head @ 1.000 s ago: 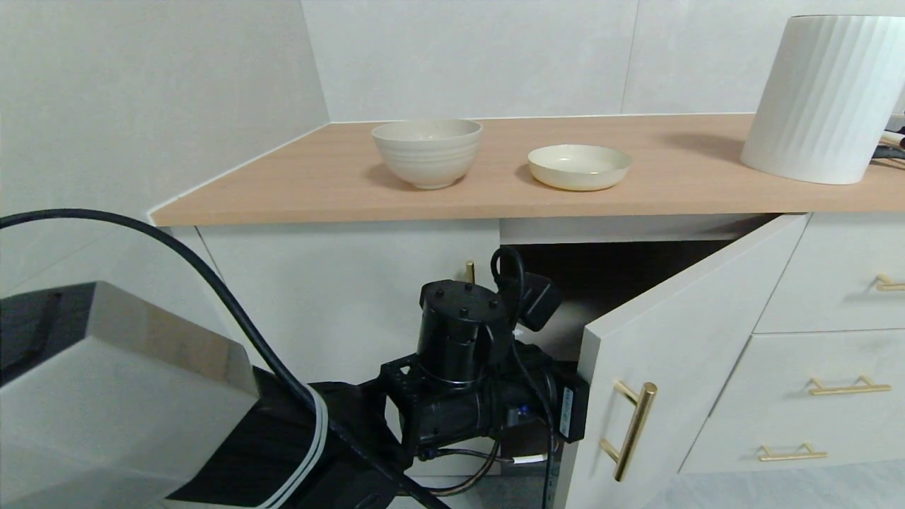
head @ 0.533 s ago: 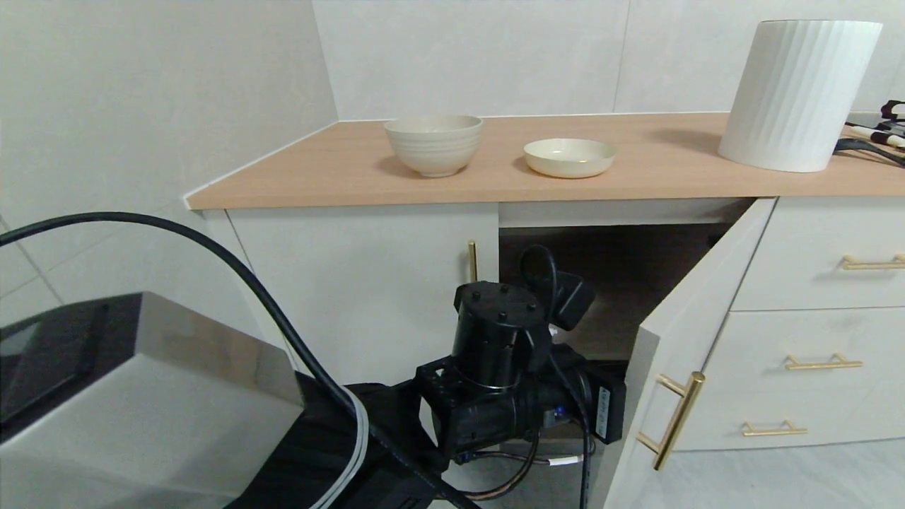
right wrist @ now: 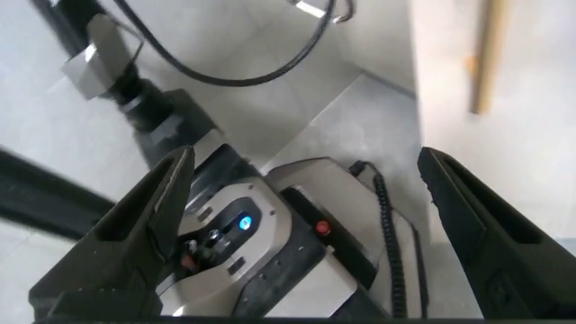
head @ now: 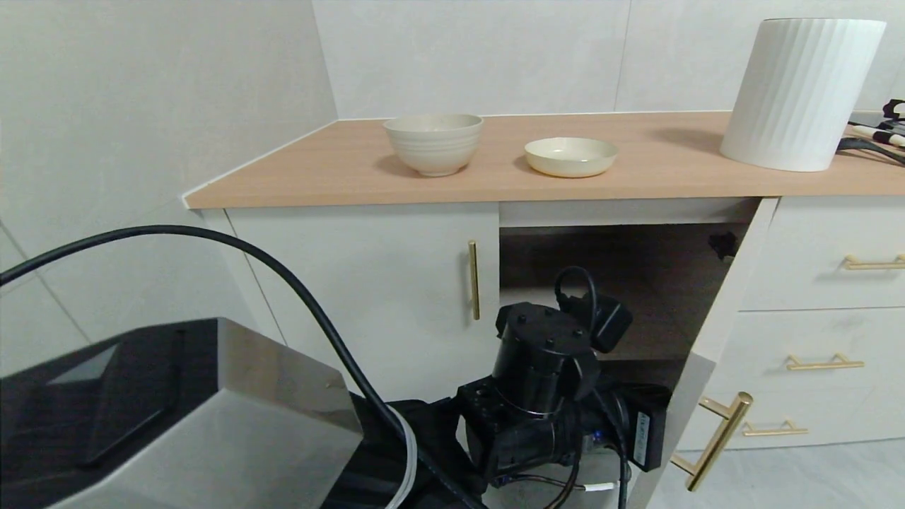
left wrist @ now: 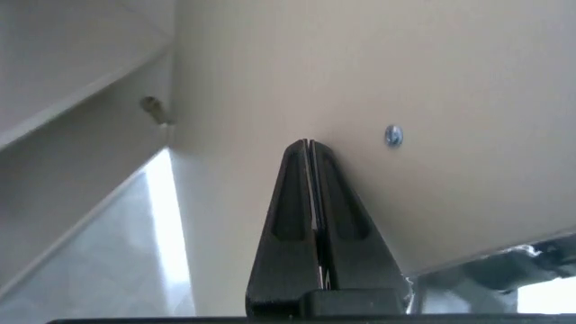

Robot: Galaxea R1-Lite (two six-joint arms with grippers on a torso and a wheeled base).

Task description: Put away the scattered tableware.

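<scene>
A deep beige bowl (head: 433, 143) and a shallow cream dish (head: 570, 155) stand side by side on the wooden countertop (head: 339, 173). Below them the right cabinet door (head: 714, 332) is swung wide, seen almost edge-on, with its gold handle (head: 714, 442) facing outward. My left arm's wrist (head: 544, 382) sits low in front of the open compartment. My left gripper (left wrist: 309, 148) is shut, with its tips against the door's pale inner face near a screw (left wrist: 392, 136). My right gripper (right wrist: 304, 157) is open, points nearly level and holds nothing.
A tall white ribbed container (head: 802, 92) and some dark utensils (head: 877, 138) occupy the counter's right end. The left cabinet door (head: 368, 297) is closed. Drawers with gold handles (head: 824, 364) lie to the right. A shelf (head: 622, 318) shows inside the open compartment.
The cabinet door has swung much farther open, and my left arm has moved right with it. The head view has shifted as well.
</scene>
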